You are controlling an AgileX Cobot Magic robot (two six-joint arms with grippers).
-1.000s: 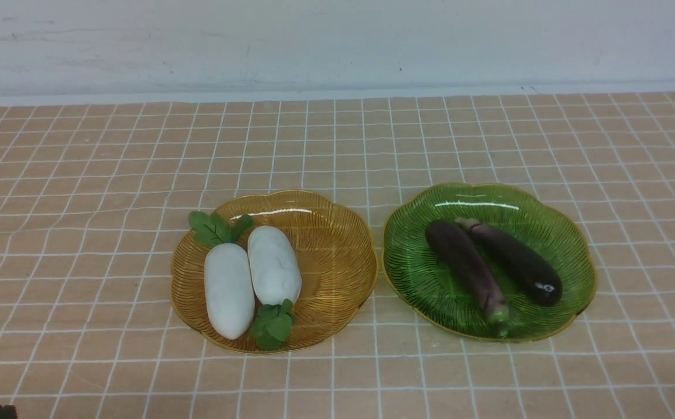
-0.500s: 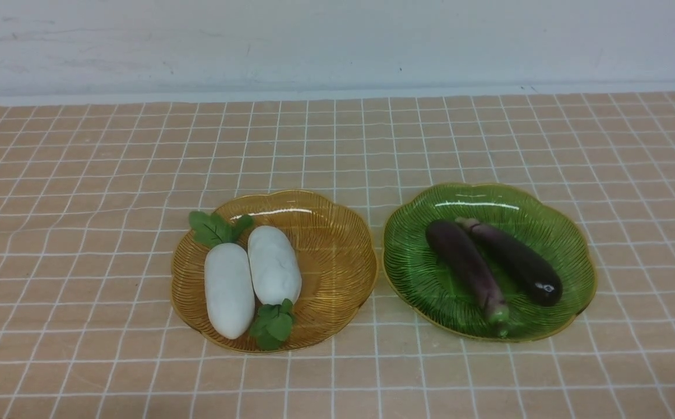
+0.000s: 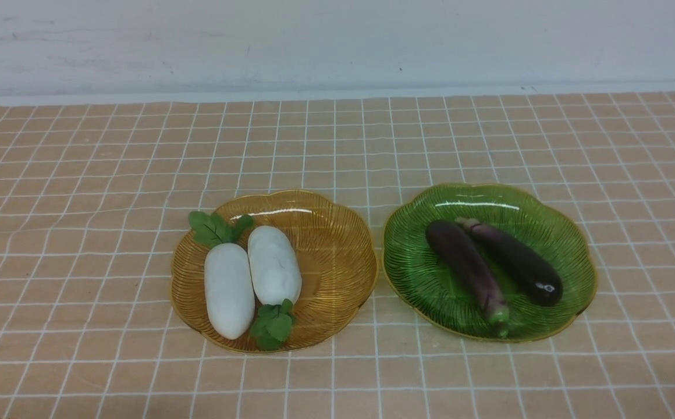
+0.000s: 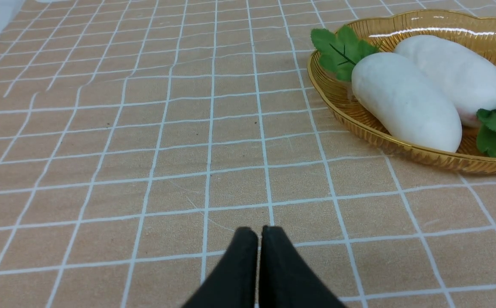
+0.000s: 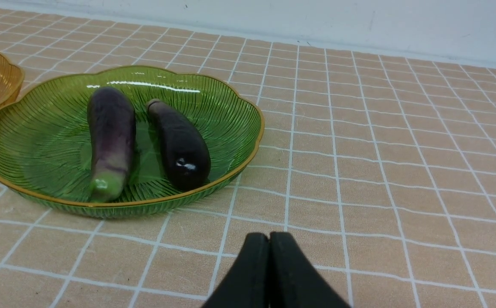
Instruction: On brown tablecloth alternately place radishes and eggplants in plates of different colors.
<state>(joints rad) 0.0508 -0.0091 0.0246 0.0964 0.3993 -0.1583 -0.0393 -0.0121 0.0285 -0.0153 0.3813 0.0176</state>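
Left end effector (image 4: 259, 231) and right end effector (image 5: 269, 237) closed, holding nothing

Brown tablecloth (image 3: 81, 233) is lying flat, white-gridded. Amber plate (image 3: 337, 244) is sitting left, holding two white radishes (image 3: 250, 276) side by side, leaves opposed. Green plate (image 3: 419, 273) is sitting just right, holding two dark purple eggplants (image 3: 491, 265), close together at far ends.

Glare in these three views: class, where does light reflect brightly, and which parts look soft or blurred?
Front view: white glare streaks on the far inner walls of the amber-yellow ribbed plastic plate and green ribbed plastic plate. Right wrist view: a bright spot on the glossy dark purple eggplant. Both wrist views: the black shut jaws look slightly soft.
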